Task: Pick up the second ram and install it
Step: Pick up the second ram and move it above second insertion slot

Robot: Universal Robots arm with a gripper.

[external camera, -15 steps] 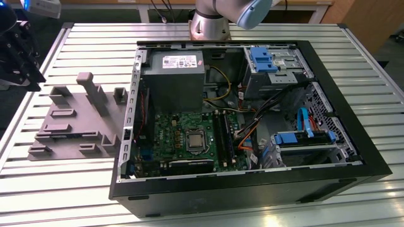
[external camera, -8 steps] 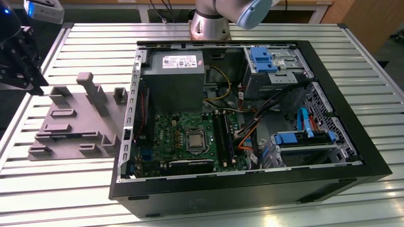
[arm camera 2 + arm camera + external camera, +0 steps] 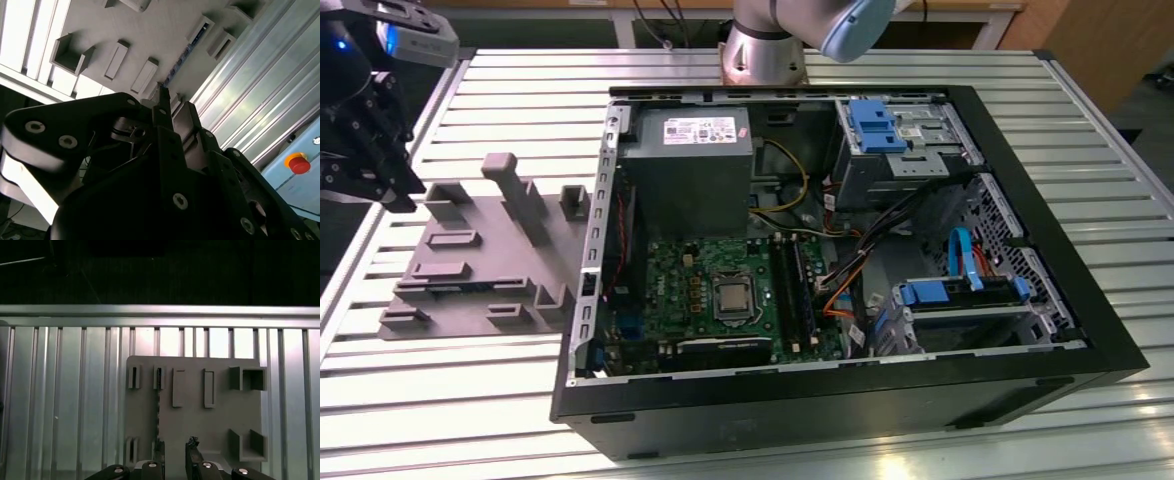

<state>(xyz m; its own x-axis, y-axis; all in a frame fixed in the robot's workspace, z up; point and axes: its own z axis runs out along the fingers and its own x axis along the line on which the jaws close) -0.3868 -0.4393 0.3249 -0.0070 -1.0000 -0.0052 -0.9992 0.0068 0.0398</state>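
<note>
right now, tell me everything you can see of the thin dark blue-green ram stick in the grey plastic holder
The thin dark blue-green ram stick stands on edge in the grey plastic holder, a narrow straight strip, its ends seated in two slotted blocks. The open gripper hangs above it, not touching.

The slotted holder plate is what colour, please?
The plastic holder plate is plain grey; first wrist view.

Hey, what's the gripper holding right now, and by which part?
Nothing. The gripper hangs empty above the grey holder, where the second ram stands in its slot.
</note>
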